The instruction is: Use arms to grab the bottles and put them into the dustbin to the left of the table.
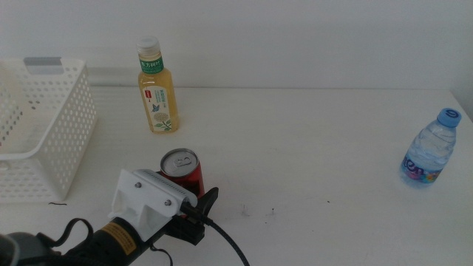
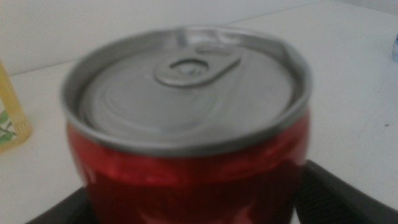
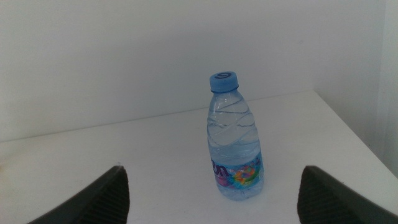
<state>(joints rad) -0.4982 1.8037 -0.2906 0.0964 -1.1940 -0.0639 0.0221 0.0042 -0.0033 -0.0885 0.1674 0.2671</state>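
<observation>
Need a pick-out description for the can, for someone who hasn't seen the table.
Start at the white perforated plastic basket on the white table's left side. Just right of it, nearer the camera than the yellow tea bottle, stands a slim red soda can between the left claw's jaws: the only metal container.

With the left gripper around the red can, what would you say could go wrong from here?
The left gripper has its jaws on either side of the red can; no firm grip shows, so the can could tip or slip on lifting. The tea bottle stands behind the can, so a low swing might knock it. The right gripper waits, open, before the water bottle.
</observation>
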